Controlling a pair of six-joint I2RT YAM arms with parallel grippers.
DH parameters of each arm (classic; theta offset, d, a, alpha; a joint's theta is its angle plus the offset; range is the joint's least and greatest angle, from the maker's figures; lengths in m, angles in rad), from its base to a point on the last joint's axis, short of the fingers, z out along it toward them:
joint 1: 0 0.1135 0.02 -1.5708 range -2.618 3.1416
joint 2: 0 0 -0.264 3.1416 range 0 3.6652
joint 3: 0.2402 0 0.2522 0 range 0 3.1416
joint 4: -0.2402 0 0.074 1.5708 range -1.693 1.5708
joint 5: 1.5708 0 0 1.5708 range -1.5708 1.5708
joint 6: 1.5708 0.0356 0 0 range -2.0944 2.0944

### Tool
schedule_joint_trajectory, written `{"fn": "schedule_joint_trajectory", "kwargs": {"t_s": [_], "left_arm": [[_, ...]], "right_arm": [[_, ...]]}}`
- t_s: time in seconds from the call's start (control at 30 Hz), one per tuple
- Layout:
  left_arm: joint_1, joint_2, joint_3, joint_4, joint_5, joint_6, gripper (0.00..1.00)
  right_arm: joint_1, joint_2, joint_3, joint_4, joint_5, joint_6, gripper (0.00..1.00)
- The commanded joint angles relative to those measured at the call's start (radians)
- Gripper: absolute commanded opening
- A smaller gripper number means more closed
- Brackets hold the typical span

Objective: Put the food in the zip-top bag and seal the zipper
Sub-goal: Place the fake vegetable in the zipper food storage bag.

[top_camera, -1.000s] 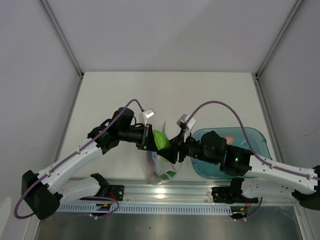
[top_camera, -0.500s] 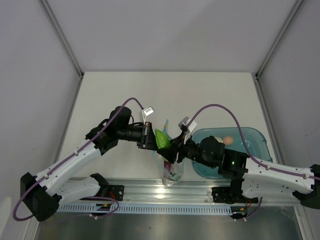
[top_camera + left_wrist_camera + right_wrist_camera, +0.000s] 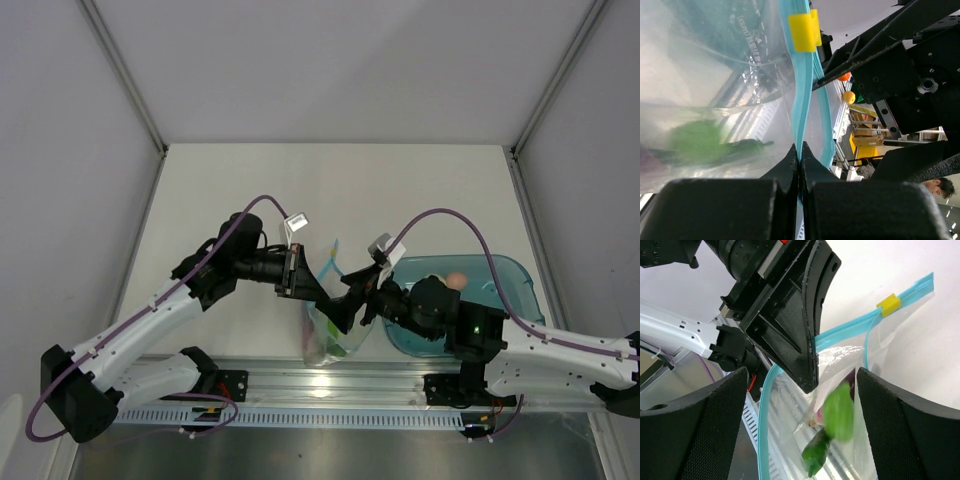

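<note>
Left fingers (image 3: 720, 210): closed, pinching the zipper (image 3: 801, 85) below its yellow slider (image 3: 802, 31) and holding the bag (image 3: 875, 390) up, mouth open. Right fingers (image 3: 695, 430): spread wide and empty above that mouth. A second ago they held the cucumber (image 3: 837, 412), which is now a blur dropping inside beside the pepper (image 3: 816, 452). One more item is bagged and the rest probably follow. A purple shape behind them is too hidden to name. Tray (image 3: 515, 275), farther right: one egg (image 3: 455, 279) shows; the arm covers the rest.
</note>
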Motion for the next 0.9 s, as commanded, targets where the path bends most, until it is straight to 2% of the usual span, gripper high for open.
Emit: {"fn": "schedule_joint_trajectory", "kwargs": {"t_s": [0.0, 0.2, 0.27, 0.4, 0.5, 0.63, 0.67, 0.7, 0.8, 0.87], "left_arm": [[0.005, -0.017, -0.009, 0.042, 0.030, -0.014, 0.01], [0.009, -0.023, -0.003, 0.030, 0.026, -0.007, 0.01], [0.011, -0.025, -0.001, 0.026, 0.024, -0.002, 0.01], [0.012, -0.019, -0.004, 0.019, 0.012, 0.009, 0.01], [0.012, -0.012, -0.006, 0.013, 0.004, 0.018, 0.01], [0.012, -0.012, -0.003, -0.011, -0.023, 0.047, 0.01], [0.012, -0.014, 0.002, -0.019, -0.030, 0.055, 0.00], [0.012, -0.015, 0.002, -0.027, -0.031, 0.059, 0.00], [0.012, -0.025, -0.004, -0.030, -0.039, 0.072, 0.01], [0.012, -0.028, -0.001, -0.033, -0.046, 0.075, 0.01]], "right_arm": [[0.009, -0.018, 0.025, -0.027, 0.054, -0.001, 0.90], [0.009, -0.010, 0.109, -0.174, 0.161, 0.039, 0.89], [0.009, 0.008, 0.140, -0.258, 0.198, 0.060, 0.86], [0.011, -0.024, 0.140, -0.286, 0.215, 0.080, 0.81], [0.011, -0.071, 0.140, -0.295, 0.253, 0.106, 0.83], [0.009, -0.056, 0.224, -0.440, 0.357, 0.132, 0.87], [0.011, -0.044, 0.273, -0.474, 0.384, 0.136, 0.90], [0.009, -0.022, 0.298, -0.508, 0.411, 0.145, 0.99], [0.009, -0.008, 0.356, -0.638, 0.532, 0.209, 0.99], [0.006, -0.028, 0.358, -0.645, 0.614, 0.264, 0.99]]}}
